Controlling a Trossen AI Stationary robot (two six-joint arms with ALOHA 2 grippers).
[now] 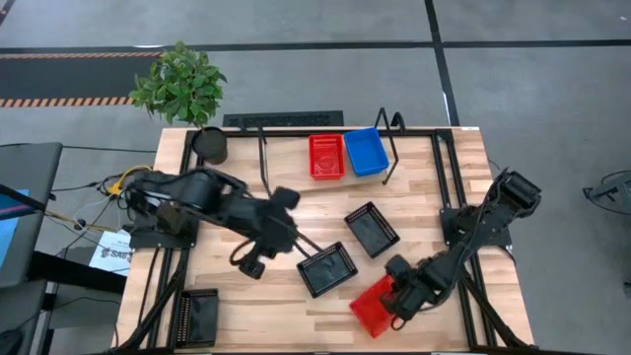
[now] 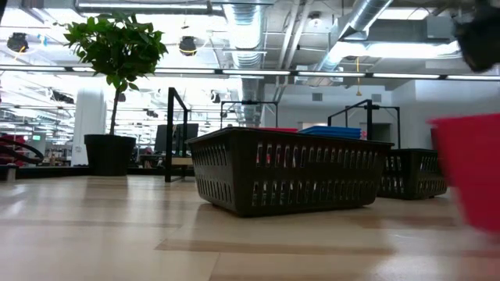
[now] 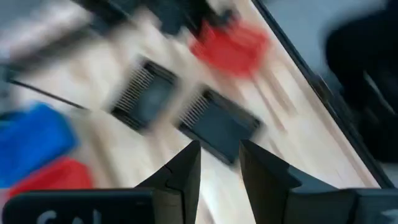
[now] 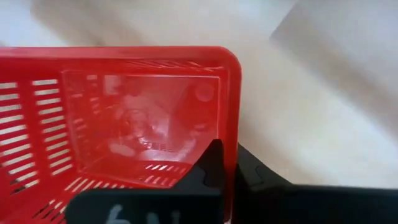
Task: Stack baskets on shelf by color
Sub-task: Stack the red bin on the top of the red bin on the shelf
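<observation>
The right gripper [image 4: 227, 165] is pinching the rim of a glossy red basket [image 4: 124, 124] with slotted plastic sides near the wooden counter's [image 1: 414, 197] front edge, while the left gripper [image 3: 219, 168] is hanging part-open over the black baskets [image 1: 326, 267].

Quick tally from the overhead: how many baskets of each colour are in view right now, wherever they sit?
Red baskets: 2, one on the shelf, one in the right gripper near the front edge.
Blue baskets: 1, on the shelf.
Black baskets: 3, two mid-table, one at the front-left corner.
Total: 6.
</observation>
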